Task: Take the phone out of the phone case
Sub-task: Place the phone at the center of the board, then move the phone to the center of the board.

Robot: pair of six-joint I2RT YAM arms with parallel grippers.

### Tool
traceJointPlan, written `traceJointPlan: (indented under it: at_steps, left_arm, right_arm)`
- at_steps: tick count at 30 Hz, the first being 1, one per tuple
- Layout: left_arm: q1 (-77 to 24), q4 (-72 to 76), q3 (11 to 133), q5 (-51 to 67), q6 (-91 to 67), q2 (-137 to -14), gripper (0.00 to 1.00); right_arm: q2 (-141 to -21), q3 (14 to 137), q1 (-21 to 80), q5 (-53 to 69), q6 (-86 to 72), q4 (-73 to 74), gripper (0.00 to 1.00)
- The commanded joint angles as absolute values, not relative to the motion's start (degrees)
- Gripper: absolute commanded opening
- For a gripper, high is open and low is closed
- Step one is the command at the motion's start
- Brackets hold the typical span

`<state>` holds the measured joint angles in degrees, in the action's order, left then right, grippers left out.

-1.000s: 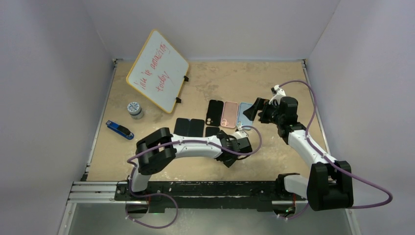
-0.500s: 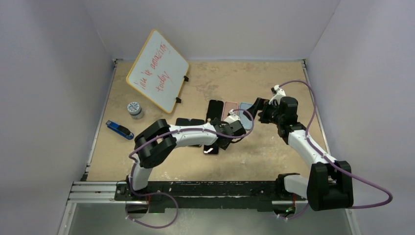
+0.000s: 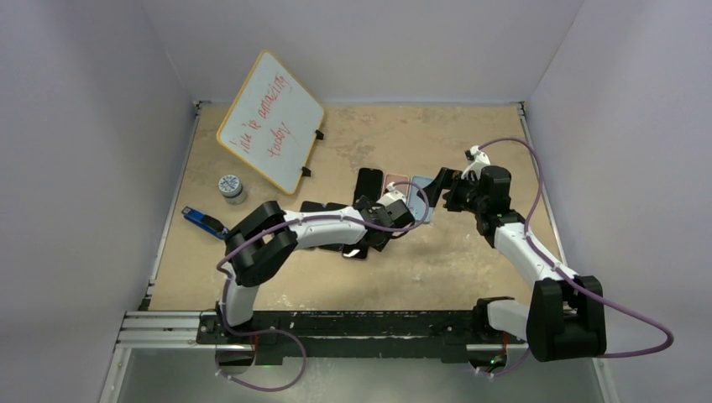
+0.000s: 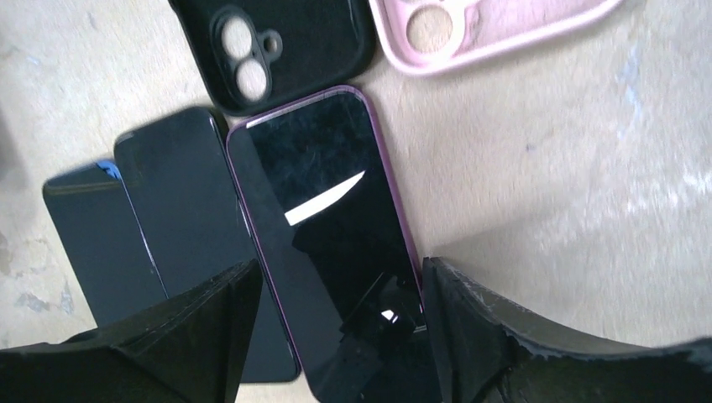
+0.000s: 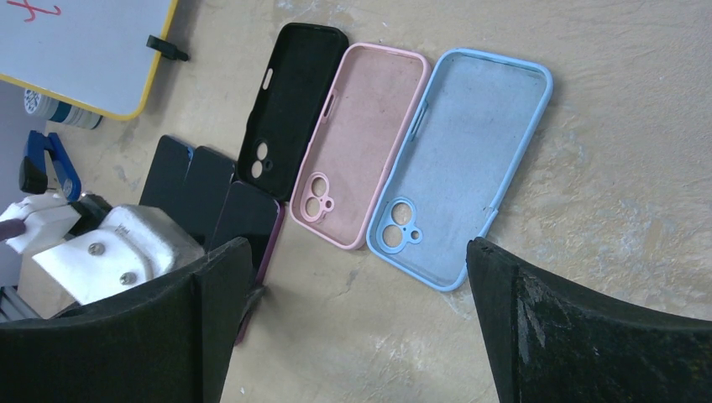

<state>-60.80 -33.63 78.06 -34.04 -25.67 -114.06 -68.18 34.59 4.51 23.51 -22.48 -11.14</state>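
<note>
Left claw [image 4: 337, 269] spread wide, straddling the near end of the purple-rimmed, black-glass phone [image 4: 323, 193], which lies flat on the sandy bench [image 4: 546, 168], just beside the empty black phone case [image 4: 302, 42]. Best play: settle squarely over the long edges, close gently. Its near end is cut off, and that purple rim may be a thin case, can't tell. Right claw [image 5: 353, 252] gapes too, holding nothing.

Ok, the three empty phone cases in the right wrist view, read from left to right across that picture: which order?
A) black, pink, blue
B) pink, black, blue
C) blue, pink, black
A: the black case lies leftmost, the pink case in the middle and the blue case rightmost, side by side.
</note>
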Motion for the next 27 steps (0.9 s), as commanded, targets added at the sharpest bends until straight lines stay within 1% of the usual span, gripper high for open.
traceJointPlan:
  at_steps: [1, 10, 17, 27]
  left_arm:
    - [-61.6, -32.5, 74.1, -30.2, -25.9, -105.9, 0.72]
    - [-64.8, -30.0, 63.1, -18.5, -31.5, -93.7, 0.73]
    - [-65.5, -23.6, 58.0, -9.8, -34.6, -93.4, 0.73]
    - [-65.4, -22.2, 57.8, -12.8, -35.1, -98.4, 0.73]
  right_arm:
    - [-67.0, 34.7, 4.8, 24.0, -22.4, -12.6, 0.99]
    - [-67.0, 34.8, 4.8, 23.9, -22.3, -12.3, 0.99]
    - [-66.5, 34.7, 4.8, 23.5, -22.2, -12.2, 0.99]
    - [-66.3, 34.6, 4.8, 23.6, -22.3, -12.2, 0.99]
